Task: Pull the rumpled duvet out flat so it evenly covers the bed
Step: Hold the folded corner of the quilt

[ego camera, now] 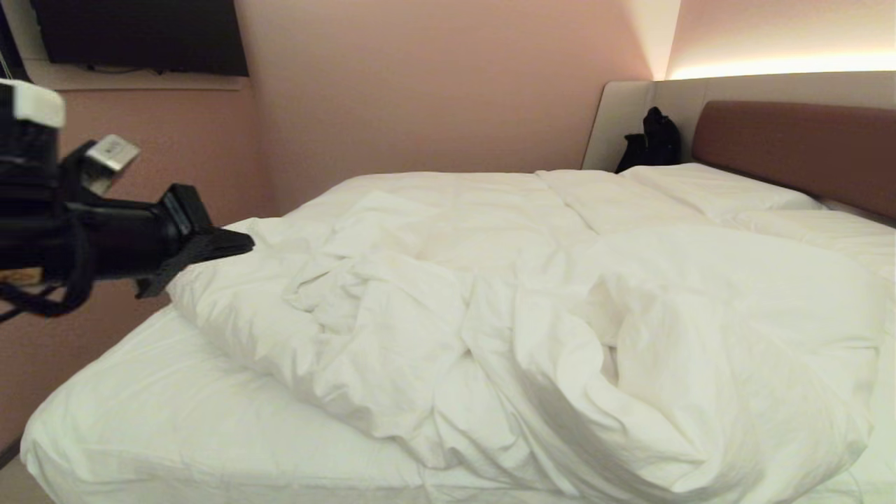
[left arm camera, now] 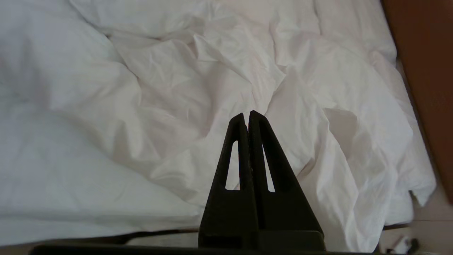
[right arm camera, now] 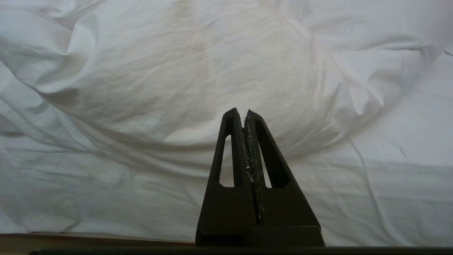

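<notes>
Looming at the left edge of the head frame, the left gripper (ego camera: 241, 245) reaches level toward the bed (ego camera: 175, 420), fingers clenched together on nothing, tip at the bunched edge of the duvet (ego camera: 490, 329). That duvet is heaped across the frame's middle and right, leaving bare mattress sheet (ego camera: 154, 413) at lower left. With the jaws pressed together it would likely just shove the fold deeper instead of catching it. Out of the head frame, the right gripper (right arm camera: 245, 113), also clenched and empty, hangs over the cloth.
</notes>
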You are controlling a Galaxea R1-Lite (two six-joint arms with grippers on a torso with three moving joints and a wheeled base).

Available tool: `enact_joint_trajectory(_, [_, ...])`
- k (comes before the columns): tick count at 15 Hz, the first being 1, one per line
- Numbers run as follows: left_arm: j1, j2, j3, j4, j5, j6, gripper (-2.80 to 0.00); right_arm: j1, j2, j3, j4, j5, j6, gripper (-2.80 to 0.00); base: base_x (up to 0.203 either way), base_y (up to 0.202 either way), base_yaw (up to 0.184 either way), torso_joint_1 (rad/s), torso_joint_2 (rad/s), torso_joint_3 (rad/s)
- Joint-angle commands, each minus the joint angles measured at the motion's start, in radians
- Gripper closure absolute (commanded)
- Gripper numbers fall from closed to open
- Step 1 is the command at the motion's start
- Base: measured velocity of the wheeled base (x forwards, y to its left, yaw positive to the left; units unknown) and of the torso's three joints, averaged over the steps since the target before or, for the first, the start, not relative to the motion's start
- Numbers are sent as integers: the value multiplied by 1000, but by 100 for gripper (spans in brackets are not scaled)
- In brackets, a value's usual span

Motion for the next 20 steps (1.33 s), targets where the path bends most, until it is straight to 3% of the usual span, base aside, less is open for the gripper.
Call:
enact_joint_trajectory(1, [-20, 250, -165, 54, -2, -59, 0, 0, 0, 0, 0, -1, -1, 0, 0, 0, 0, 0, 0, 0])
enact_joint_trajectory(6, [-52, 469, -471, 249, 2, -140, 0, 0, 0, 0, 0, 1, -1, 0, 0, 0, 0, 0, 0, 0])
enact_joint_trajectory(13, [-72, 615, -604, 274, 4, -142, 0, 0, 0, 0, 0, 1, -1, 0, 0, 0, 0, 0, 0, 0])
enact_joint_trajectory(14, [-75, 619, -611, 274, 3, -142, -280, 0, 0, 0, 0, 1, -1, 0, 0, 0, 0, 0, 0, 0])
enact_joint_trajectory(20, [-88, 690, -684, 271, 16, -138, -280, 0, 0, 0, 0, 1, -1, 0, 0, 0, 0, 0, 0, 0])
